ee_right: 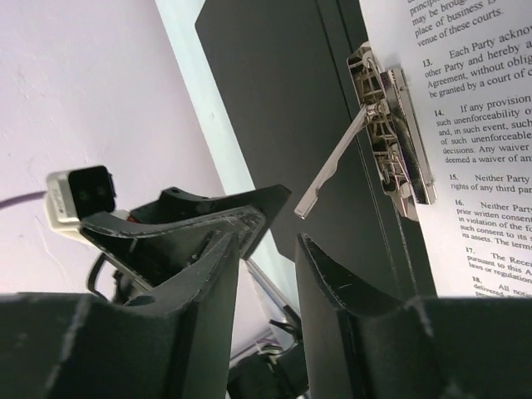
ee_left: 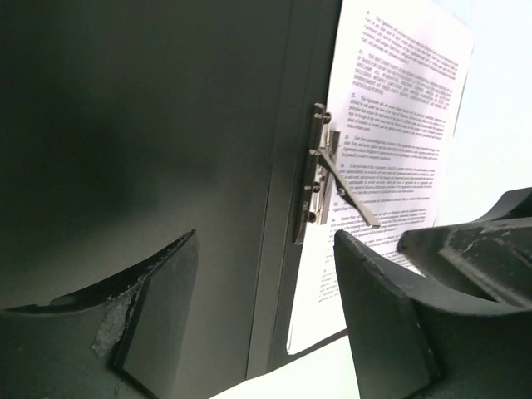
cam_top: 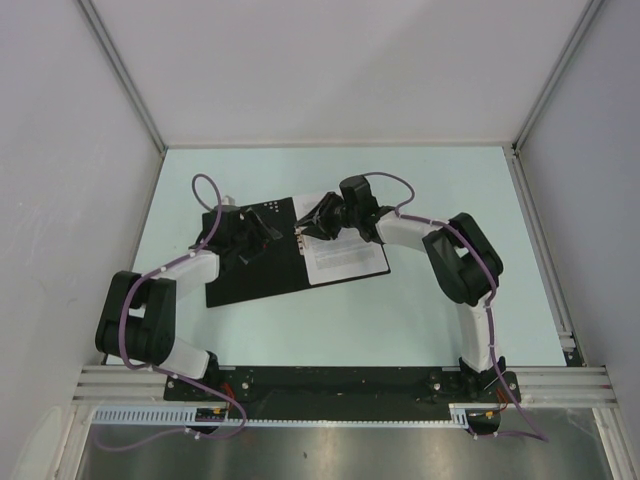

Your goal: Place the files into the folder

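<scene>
**Item 1, folder** (cam_top: 250,278): lies open and flat at mid-table (cam_top: 420,320), black inside facing up.

**Item 2, files** (cam_top: 345,258): white printed sheets lying on the folder's 3 o'clock half. Their inner edge is tucked at the spine, under the clip.

**Item 3, clip** (ee_right: 397,125): metal, fixed about midway along the spine. Its lever (ee_right: 332,166) is raised and angled away from the paper.

**Item 4, left gripper** (cam_top: 250,235): over the bare black cover, at 9 o'clock of the clip. Its fingers are spread wide and hold nothing.

**Item 5, right gripper** (cam_top: 312,228): just at 1 o'clock of the clip in the top view. Its fingers (ee_right: 224,266) are parted by a narrow, empty gap. In the wrist view the lever tip is close by them but not between them.
</scene>
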`<action>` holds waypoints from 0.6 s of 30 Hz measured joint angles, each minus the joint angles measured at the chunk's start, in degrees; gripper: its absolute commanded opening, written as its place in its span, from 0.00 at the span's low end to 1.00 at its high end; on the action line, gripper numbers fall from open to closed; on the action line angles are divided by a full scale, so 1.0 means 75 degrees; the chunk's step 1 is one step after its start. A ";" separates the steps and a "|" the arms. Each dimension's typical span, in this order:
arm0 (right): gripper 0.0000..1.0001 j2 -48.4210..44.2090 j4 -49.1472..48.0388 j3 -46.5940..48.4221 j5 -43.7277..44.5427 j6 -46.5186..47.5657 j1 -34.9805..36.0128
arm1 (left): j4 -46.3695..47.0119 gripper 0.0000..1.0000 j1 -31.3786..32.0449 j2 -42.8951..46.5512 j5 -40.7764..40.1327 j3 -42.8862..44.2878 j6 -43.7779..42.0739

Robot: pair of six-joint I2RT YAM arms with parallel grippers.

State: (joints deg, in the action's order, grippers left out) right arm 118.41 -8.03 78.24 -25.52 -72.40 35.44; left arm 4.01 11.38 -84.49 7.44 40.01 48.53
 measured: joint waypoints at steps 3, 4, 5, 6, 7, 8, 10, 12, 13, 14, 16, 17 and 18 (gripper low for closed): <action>0.37 0.0035 -0.0003 0.0000 0.0099 -0.0251 0.0015 | 0.0090 0.72 -0.0015 0.0000 0.0003 -0.0128 0.0012; 0.37 0.0061 -0.0006 0.0000 0.0117 -0.0338 0.0020 | 0.0096 0.72 -0.0017 0.0000 0.0006 -0.0152 0.0015; 0.37 0.0090 -0.0012 0.0000 0.0128 -0.0405 0.0026 | 0.0117 0.72 -0.0023 0.0000 0.0015 -0.0166 0.0017; 0.37 0.0128 -0.0029 0.0000 0.0149 -0.0463 0.0026 | 0.0137 0.72 -0.0029 0.0003 0.0020 -0.0169 0.0023; 0.37 0.0152 -0.0032 0.0000 0.0157 -0.0504 0.0026 | 0.0152 0.72 -0.0029 0.0003 0.0026 -0.0169 0.0047; 0.37 0.0189 -0.0023 0.0000 0.0172 -0.0548 0.0026 | 0.0166 0.72 -0.0035 0.0009 0.0029 -0.0169 0.0064; 0.37 0.0245 -0.0026 0.0000 0.0195 -0.0597 0.0035 | 0.0178 0.72 -0.0035 0.0017 0.0029 -0.0169 0.0070; 0.37 0.0289 -0.0032 0.0000 0.0216 -0.0673 0.0047 | 0.0184 0.72 -0.0035 0.0023 0.0032 -0.0169 0.0070; 0.37 0.0321 -0.0055 0.0000 0.0224 -0.0723 0.0058 | 0.0187 0.73 -0.0035 0.0023 0.0032 -0.0169 0.0073; 0.36 0.0347 -0.0085 0.0000 0.0224 -0.0749 0.0067 | 0.0187 0.74 -0.0035 0.0023 0.0032 -0.0169 0.0073; 0.35 0.0423 -0.0134 0.0000 0.0227 -0.0813 0.0090 | 0.0187 0.76 -0.0035 0.0023 0.0035 -0.0169 0.0073; 0.34 0.0458 -0.0146 0.0000 0.0227 -0.0839 0.0102 | 0.0189 0.77 -0.0035 0.0023 0.0035 -0.0169 0.0073; 0.32 0.0493 -0.0178 0.0000 0.0224 -0.0871 0.0117 | 0.0189 0.77 -0.0035 0.0023 0.0035 -0.0169 0.0073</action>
State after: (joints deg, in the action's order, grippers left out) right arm 122.10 -9.37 78.24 -23.83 -78.94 36.32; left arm 5.43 11.11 -84.31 7.70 38.74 49.08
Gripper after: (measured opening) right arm 0.354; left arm 0.759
